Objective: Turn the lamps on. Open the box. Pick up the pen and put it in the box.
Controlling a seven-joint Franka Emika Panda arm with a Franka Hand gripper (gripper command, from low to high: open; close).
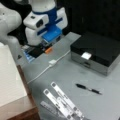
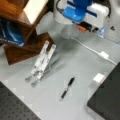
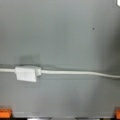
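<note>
Black lid of the box point(image 1: 98, 48) is shut; the pen point(image 1: 88, 89) lies on the worktop point(image 1: 62, 75). Claw point(image 1: 48, 48) hangs over the white cable point(image 3: 75, 72); spread wide.

Box point(image 2: 106, 100) cut off by edge; end effector point(image 1: 47, 48) jaws perhaps hidden.

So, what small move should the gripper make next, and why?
Probably lower the gripper toward the switch on the white cable. The wrist view looks straight down on it, with the orange fingertips wide apart. The box is shut and the pen lies untouched.
</note>
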